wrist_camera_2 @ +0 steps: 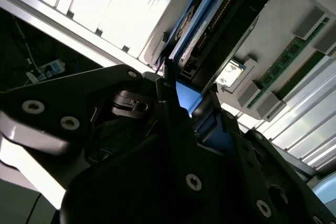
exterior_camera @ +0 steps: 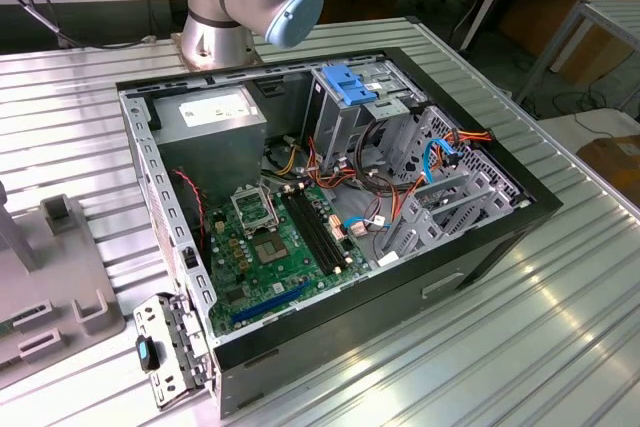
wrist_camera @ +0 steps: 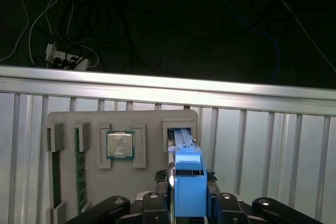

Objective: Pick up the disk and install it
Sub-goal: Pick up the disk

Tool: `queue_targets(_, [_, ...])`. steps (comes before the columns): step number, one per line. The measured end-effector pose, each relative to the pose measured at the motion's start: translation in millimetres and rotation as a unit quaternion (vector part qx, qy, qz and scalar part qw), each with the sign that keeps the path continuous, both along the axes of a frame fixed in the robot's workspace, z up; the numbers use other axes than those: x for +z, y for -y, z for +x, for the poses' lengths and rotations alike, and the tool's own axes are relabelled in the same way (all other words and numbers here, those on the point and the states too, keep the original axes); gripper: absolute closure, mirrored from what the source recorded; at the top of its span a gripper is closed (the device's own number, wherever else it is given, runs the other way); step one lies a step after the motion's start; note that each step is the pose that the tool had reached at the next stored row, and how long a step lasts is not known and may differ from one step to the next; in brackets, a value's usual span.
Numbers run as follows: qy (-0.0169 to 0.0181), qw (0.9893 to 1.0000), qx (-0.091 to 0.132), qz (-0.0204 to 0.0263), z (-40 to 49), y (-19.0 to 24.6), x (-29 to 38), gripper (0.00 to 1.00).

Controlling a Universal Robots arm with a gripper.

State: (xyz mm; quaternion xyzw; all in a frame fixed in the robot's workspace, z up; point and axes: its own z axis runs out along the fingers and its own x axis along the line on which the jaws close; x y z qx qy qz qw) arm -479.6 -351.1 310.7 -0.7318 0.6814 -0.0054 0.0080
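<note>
Black gripper (wrist_camera: 189, 188) clamped on blue-railed flat grey disk (wrist_camera: 188, 163) at grey plastic tray (wrist_camera: 68, 121); pickup underway, install in open black PC case (exterior_camera: 470, 267) not yet done.

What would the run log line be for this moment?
stage: pick | gripper: shut on disk by blue carrier | disk: at grey holder tray slot | computer case: disk not yet installed

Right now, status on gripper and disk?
Gripper shut on blue-railed grey hard disk. Disk at slot of grey plastic tray. Nothing seen blocking it.
</note>
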Motion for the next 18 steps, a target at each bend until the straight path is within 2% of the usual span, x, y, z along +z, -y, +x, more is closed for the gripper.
queue_targets(7, [0.0,1.0,0.0,0.0,0.0,0.0,0.3,0.64])
queue_targets(9, [0.0,1.0,0.0,0.0,0.0,0.0,2.3,0.64])
queue_targets(12, [0.0,0.9999,-0.012,-0.001,0.0,1.5,2.5,0.64])
queue_targets(15, [0.0,0.9999,-0.012,-0.001,0.0,1.6,2.5,0.64])
queue_targets(18, [0.0,0.9997,-0.023,-0.0009,0.6,1.5,2.4,0.64])
